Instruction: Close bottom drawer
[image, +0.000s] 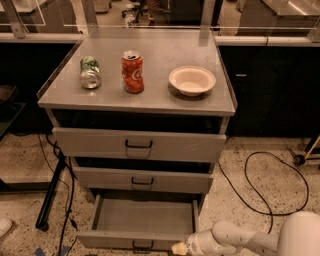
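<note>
The bottom drawer (145, 216) of the grey metal cabinet stands pulled far out, its shallow tray empty and its small black wire handle (143, 245) at the bottom edge of the view. My gripper (179, 248) sits at the end of the white arm (235, 242), low at the drawer front's right end, just right of the handle. The fingers are in view just above the bottom frame edge.
The middle drawer (142, 179) and top drawer (139, 144) are slightly out. On the cabinet top lie a green can (90, 73) on its side, an upright red can (132, 72) and a white bowl (192, 80). A black cable (260, 185) loops on the floor at right.
</note>
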